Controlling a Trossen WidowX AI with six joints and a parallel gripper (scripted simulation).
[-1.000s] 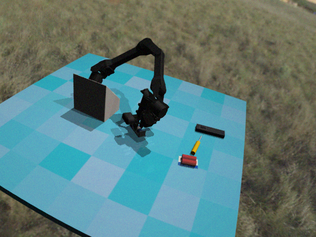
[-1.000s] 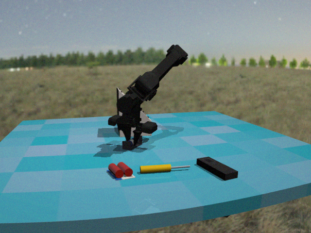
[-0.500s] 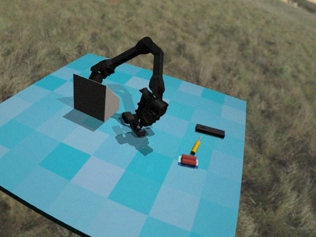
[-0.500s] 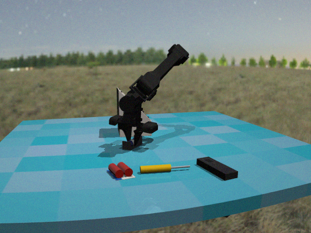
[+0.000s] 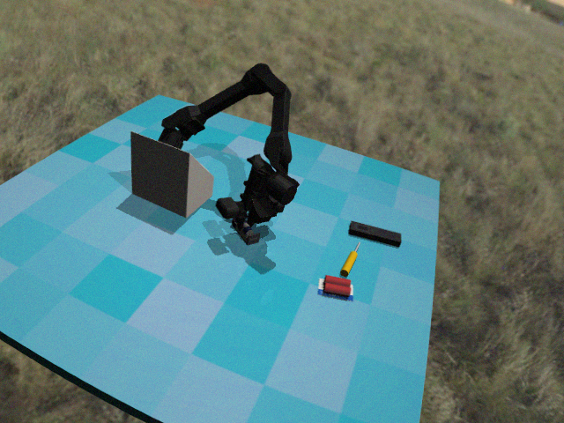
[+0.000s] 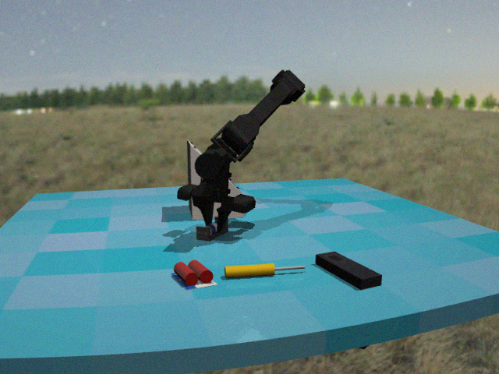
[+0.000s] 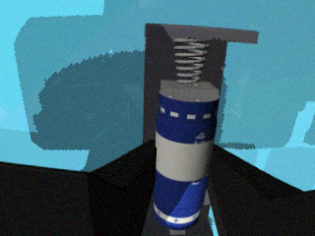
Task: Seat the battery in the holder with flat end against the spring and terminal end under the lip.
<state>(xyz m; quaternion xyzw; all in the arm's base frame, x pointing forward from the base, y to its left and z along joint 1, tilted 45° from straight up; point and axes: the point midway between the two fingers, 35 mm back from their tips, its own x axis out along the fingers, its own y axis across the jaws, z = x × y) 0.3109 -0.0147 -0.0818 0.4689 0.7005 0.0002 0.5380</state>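
Observation:
The gripper (image 5: 242, 223) (image 6: 214, 224) (image 7: 185, 159) is shut on the blue-and-white battery (image 5: 247, 228) (image 6: 213, 228) (image 7: 184, 162), low over the table. The dark holder (image 5: 252, 238) (image 6: 203, 233) (image 7: 153, 74) lies under it. In the wrist view, the battery's grey flat end faces the coil spring (image 7: 189, 61), which stands extended from the holder's end wall. The spring's tip meets the flat end in the picture; whether they touch or the battery rests on the holder floor, I cannot tell. The terminal end is at the bottom of the wrist view. The lip cannot be made out there.
Two red cylinders (image 5: 337, 285) (image 6: 193, 273) lie on a small blue-and-white piece. A yellow screwdriver (image 5: 349, 263) (image 6: 249, 270) and a black oblong box (image 5: 374, 233) (image 6: 348, 270) lie beyond. A grey wedge-shaped block (image 5: 159, 174) (image 6: 196, 181) stands near the arm's base.

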